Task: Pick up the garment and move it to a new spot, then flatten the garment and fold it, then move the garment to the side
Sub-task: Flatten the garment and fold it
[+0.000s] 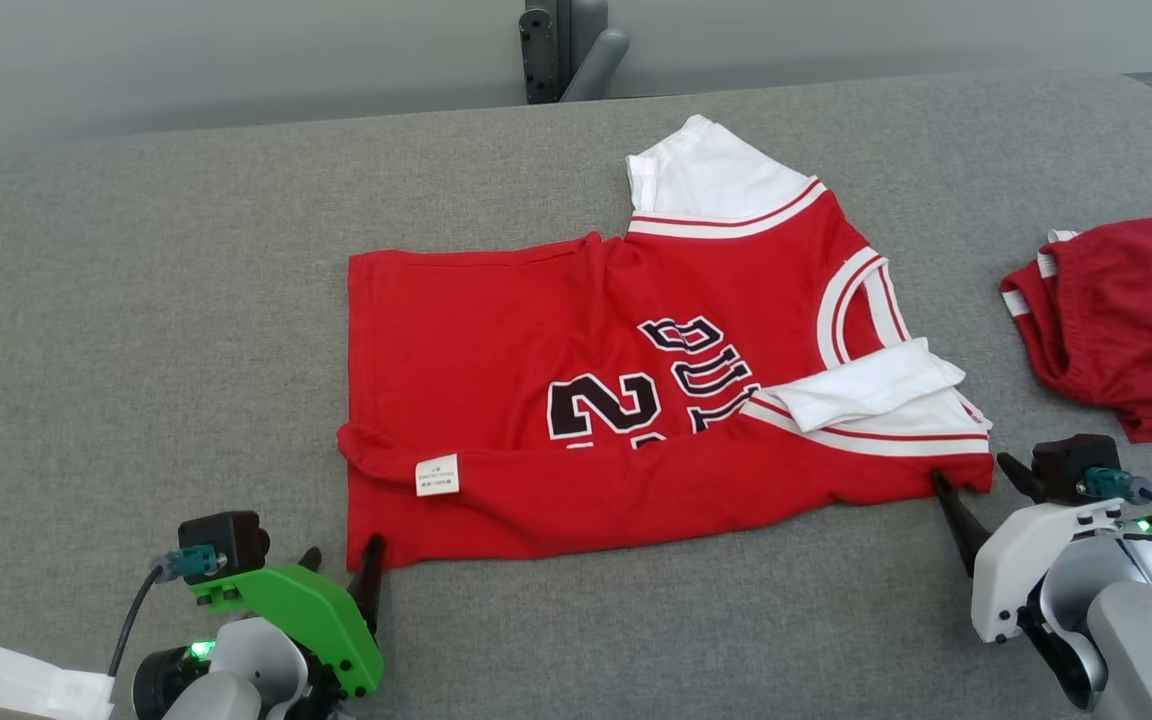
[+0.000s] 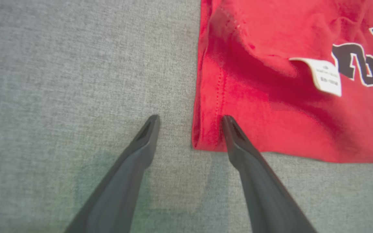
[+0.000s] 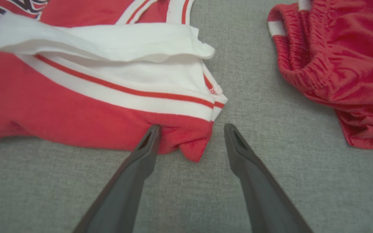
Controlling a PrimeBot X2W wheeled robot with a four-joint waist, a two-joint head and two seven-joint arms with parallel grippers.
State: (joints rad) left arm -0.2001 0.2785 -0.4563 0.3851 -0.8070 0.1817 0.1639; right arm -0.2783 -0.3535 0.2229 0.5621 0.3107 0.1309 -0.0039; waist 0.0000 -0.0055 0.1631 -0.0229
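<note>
The garment (image 1: 536, 350) is a red jersey with white sleeves and black lettering. It lies flat on the grey cloth surface (image 1: 136, 300) with its near edge folded over, so a white label (image 1: 437, 474) shows. My left gripper (image 1: 341, 552) is open at the garment's near left corner. In the left wrist view, that gripper (image 2: 189, 118) straddles the corner of the hem (image 2: 206, 136), with one fingertip resting on the red fabric. My right gripper (image 1: 971, 470) is open at the near right corner. In the right wrist view, it (image 3: 191, 127) brackets the bunched red corner (image 3: 189, 142).
A second red piece with white stripes (image 1: 1126, 320) lies crumpled at the right edge, close beside my right gripper (image 3: 335, 64). A white object (image 1: 26, 685) sits at the lower left corner. A dark post (image 1: 556, 50) stands behind the far edge.
</note>
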